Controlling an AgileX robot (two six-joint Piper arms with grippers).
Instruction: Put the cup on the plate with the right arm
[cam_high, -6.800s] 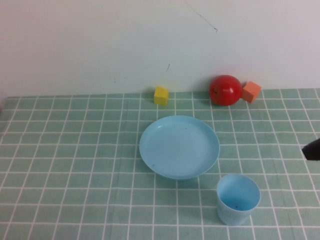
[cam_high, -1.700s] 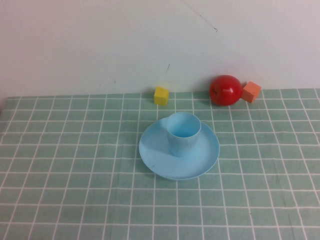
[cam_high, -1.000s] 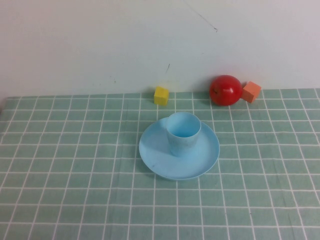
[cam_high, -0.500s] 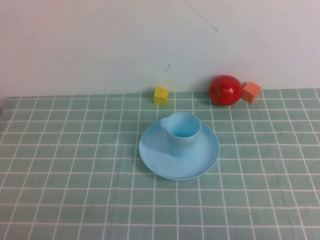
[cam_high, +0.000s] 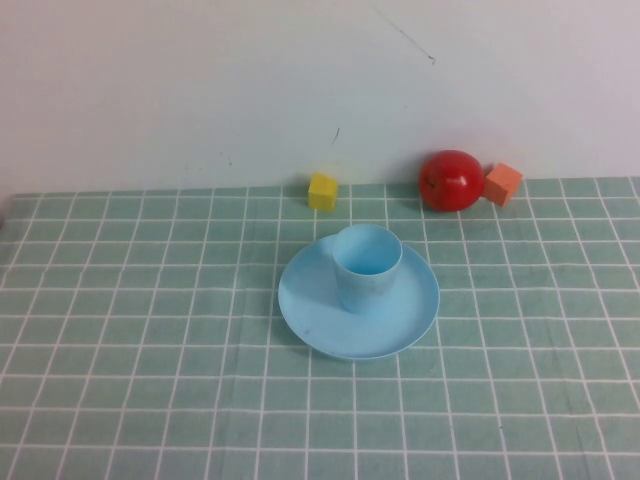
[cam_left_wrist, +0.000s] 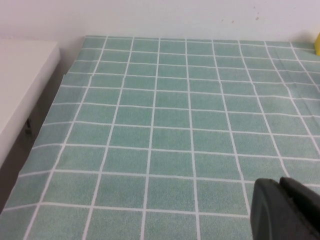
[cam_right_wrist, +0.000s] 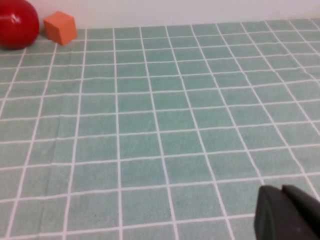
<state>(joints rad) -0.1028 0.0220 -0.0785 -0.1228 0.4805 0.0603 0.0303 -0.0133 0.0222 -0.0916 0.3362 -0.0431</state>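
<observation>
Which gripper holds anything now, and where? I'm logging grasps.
Neither: left gripper and right gripper are shut on nothing; the light-blue plastic cup stands free.

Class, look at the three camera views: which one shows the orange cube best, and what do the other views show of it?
The right wrist view shows the orange cube best: large, with three faces visible, beside the red ball. The high view shows it small against the far wall. The left wrist view does not show it.

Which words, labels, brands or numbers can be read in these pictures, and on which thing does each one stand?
None: no text shows on the cup, plate, yellow cube, orange cube, red ball, cloth or wall.
Left pincer and right pincer: shut, unmarked.
</observation>
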